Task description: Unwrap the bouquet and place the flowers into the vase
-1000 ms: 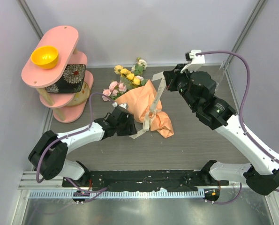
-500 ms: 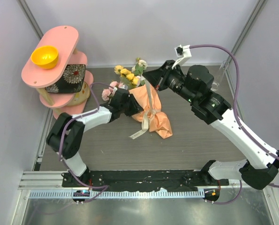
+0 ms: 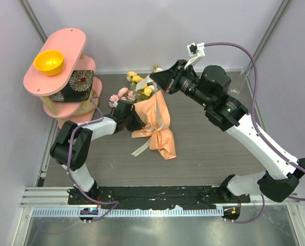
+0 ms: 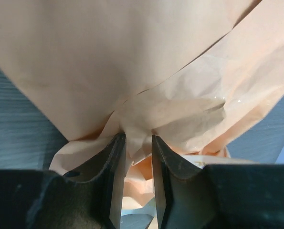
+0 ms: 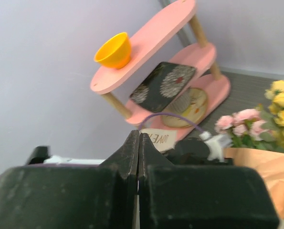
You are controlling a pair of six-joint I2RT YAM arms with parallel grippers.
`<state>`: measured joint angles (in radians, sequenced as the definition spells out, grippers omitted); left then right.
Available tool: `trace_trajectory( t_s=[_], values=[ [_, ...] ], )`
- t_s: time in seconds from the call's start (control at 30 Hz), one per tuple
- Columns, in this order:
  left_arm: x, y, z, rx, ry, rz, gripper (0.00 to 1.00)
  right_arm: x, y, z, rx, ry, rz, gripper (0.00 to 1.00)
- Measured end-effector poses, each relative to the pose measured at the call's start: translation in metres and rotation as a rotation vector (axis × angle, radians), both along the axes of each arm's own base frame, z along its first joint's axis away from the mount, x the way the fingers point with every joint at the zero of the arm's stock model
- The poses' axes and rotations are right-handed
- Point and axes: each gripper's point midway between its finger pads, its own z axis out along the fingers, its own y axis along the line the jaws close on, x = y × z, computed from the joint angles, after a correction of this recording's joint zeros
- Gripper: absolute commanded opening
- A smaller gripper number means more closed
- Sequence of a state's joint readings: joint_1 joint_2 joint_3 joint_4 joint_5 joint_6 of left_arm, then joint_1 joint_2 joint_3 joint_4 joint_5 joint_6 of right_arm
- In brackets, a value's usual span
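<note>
We've got the left jaws pinching the paper [image 4: 132,57] at 9 o'clock on the bouquet [image 3: 160,137], right jaws clamped on its ribbon [image 3: 140,148].

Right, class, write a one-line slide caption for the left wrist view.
Left gripper pinches a fold of the orange paper wrap, grey table behind.

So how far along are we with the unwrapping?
Not done yet: the ribbon is being pulled loose, one end trailing on the table, though it still crosses the kraft paper. In hand: right gripper shut, apparently on the ribbon; left gripper pinching a fold of the paper. Left: the flowers still sit in the paper, none moved yet.
</note>
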<state>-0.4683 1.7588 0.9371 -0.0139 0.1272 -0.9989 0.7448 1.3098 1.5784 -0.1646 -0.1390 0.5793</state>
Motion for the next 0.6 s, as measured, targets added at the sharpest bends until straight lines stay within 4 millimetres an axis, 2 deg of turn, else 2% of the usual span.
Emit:
trace_trajectory(
  t_s=[0.1, 0.17, 0.23, 0.3, 0.37, 0.4, 0.47, 0.5, 0.53, 0.57, 0.6],
  values=[
    [-0.003, 0.012, 0.013, 0.035, -0.025, -0.002, 0.34, 0.017, -0.014, -0.009, -0.044, -0.021, -0.122, 0.03],
    [-0.006, 0.017, 0.024, 0.058, -0.051, -0.016, 0.35, 0.033, -0.034, -0.024, -0.104, -0.029, -0.253, 0.04],
    [-0.010, 0.023, 0.032, 0.088, -0.069, -0.034, 0.41, 0.044, -0.054, -0.042, -0.169, -0.023, -0.360, 0.05],
    [-0.015, 0.029, 0.038, 0.120, -0.082, -0.059, 0.53, 0.058, -0.079, -0.064, -0.242, -0.007, -0.474, 0.05],
    [-0.022, 0.033, 0.046, 0.139, -0.091, -0.082, 0.59, 0.073, -0.105, -0.087, -0.312, 0.025, -0.579, 0.05],
    [-0.024, 0.034, 0.053, 0.140, -0.107, -0.098, 0.66, 0.080, -0.117, -0.099, -0.340, 0.043, -0.619, 0.06],
    [-0.031, 0.033, 0.074, 0.122, -0.154, -0.140, 0.69, 0.097, -0.148, -0.135, -0.409, 0.110, -0.706, 0.16],
    [-0.033, 0.031, 0.086, 0.109, -0.184, -0.154, 0.70, 0.104, -0.159, -0.153, -0.435, 0.148, -0.735, 0.34],
    [-0.037, 0.028, 0.100, 0.083, -0.218, -0.173, 0.70, 0.112, -0.176, -0.181, -0.477, 0.210, -0.766, 0.43],
    [-0.041, 0.025, 0.116, 0.056, -0.256, -0.191, 0.70, 0.117, -0.184, -0.205, -0.504, 0.265, -0.777, 0.47],
    [-0.046, 0.023, 0.131, 0.029, -0.291, -0.209, 0.70, 0.121, -0.194, -0.238, -0.559, 0.339, -0.776, 0.50]
  ],
)
